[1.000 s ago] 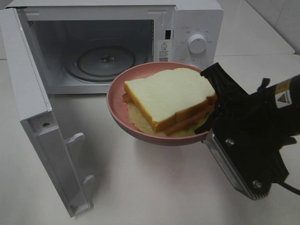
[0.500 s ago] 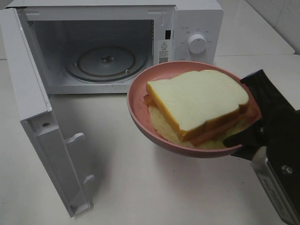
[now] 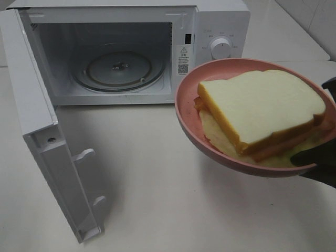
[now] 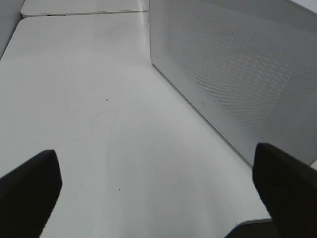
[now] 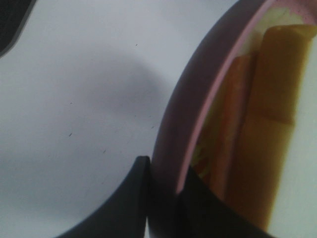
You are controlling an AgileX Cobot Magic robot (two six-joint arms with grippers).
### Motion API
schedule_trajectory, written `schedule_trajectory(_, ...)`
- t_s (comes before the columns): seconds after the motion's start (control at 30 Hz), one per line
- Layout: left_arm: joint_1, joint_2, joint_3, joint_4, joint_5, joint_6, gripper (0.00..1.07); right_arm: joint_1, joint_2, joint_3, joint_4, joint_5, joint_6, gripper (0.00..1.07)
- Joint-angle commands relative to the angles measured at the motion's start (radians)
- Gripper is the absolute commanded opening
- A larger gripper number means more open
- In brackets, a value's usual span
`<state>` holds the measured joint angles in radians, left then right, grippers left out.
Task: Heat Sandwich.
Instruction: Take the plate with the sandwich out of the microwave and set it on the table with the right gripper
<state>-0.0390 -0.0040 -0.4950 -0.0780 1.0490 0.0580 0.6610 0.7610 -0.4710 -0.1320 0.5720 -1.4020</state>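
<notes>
The sandwich (image 3: 262, 113), pale bread slices over orange filling, lies on a round pink plate (image 3: 186, 113) held in the air to the right of the open microwave (image 3: 218, 26). My right gripper (image 3: 318, 160) is mostly cut off by the high view's right edge. In the right wrist view that right gripper (image 5: 163, 193) is shut on the plate's rim (image 5: 198, 94), with the sandwich's edge (image 5: 277, 99) just beyond it. My left gripper (image 4: 156, 186) is open over bare table, with nothing between its fingers, beside the microwave's perforated side (image 4: 237, 74).
The microwave's door (image 3: 47, 147) stands swung out at the left, toward the table's front. The glass turntable (image 3: 118, 68) lies bare inside the cavity. A control knob (image 3: 221, 48) sits on the right panel, just behind the plate. White tabletop (image 3: 147, 178) spreads in front.
The plate with the sandwich has moved steadily to the right, away from the microwave's opening. Most of the right arm has slid out of the high view.
</notes>
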Motion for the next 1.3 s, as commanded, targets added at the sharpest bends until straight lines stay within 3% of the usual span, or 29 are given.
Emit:
schedule_trajectory(0.03,0.003,-0.021,0.003,-0.001,-0.012,0.000,0.98,-0.003,-0.016,-0.003,-0.039,0.012,0.043,0.00)
schedule_trajectory(0.63,0.003,-0.021,0.003,-0.001,-0.012,0.000,0.98,-0.003,-0.015,-0.003,-0.375,0.137,0.541,0.00)
schedule_trajectory(1.3,0.003,-0.021,0.003,-0.001,-0.012,0.000,0.98,-0.003,-0.012,-0.003,-0.604,0.384,1.040,0.00)
